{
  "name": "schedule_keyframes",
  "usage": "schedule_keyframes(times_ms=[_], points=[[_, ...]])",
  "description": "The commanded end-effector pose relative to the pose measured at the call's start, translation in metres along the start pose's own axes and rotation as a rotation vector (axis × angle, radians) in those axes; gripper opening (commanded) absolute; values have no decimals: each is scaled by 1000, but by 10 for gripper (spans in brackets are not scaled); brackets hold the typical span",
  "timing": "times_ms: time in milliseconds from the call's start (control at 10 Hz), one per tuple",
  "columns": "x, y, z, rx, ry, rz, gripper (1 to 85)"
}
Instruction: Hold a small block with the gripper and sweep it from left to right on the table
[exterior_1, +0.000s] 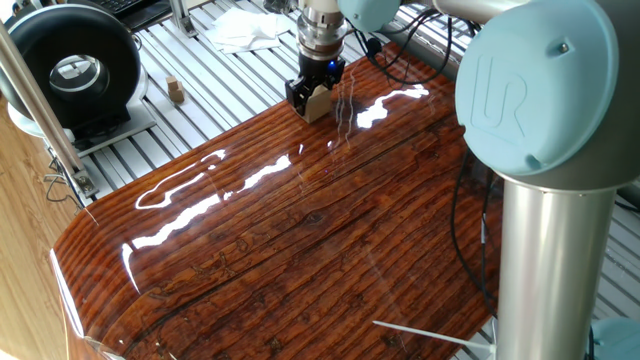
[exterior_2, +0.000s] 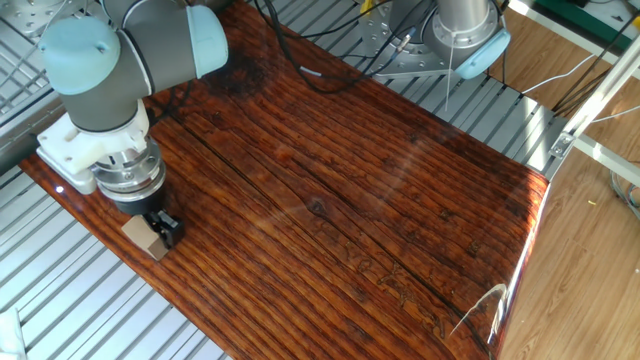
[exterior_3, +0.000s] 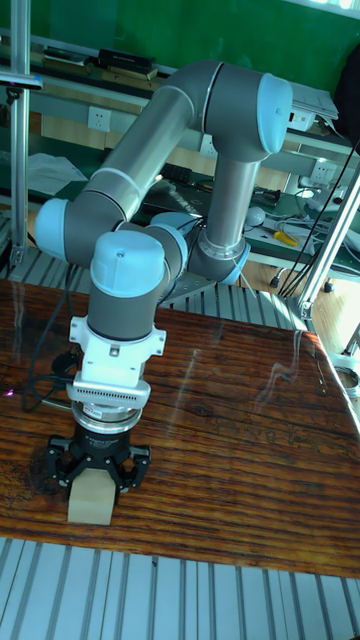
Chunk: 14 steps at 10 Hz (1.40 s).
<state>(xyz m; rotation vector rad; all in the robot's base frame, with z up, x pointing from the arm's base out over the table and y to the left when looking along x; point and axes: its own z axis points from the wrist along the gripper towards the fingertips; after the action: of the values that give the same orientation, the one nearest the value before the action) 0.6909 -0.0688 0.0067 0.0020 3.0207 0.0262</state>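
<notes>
Block (exterior_3: 91, 497) sits between the fingers (exterior_3: 126, 472) of the gripper (exterior_3: 95, 478), pinched from both sides and resting on the table (exterior_3: 230, 430) right at its near edge in the tall view. Being a cube, it has no long axis to mind. Rightward of the fingers the board lies open, so the sweep likely has its whole run ahead.
</notes>
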Motion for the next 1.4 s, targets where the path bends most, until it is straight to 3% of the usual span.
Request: schedule_keyframes(times_ms=[0, 400, 600, 1000, 1300], points=[[-2, 3, 1, -11, -9, 15, 10], [-1, 7, -6, -11, -6, 22, 10], [-1, 7, -3, -11, -6, 21, 10], [-3, -7, -1, 50, -10, 5, 10], [0, -9, -6, 65, 4, 9, 10]])
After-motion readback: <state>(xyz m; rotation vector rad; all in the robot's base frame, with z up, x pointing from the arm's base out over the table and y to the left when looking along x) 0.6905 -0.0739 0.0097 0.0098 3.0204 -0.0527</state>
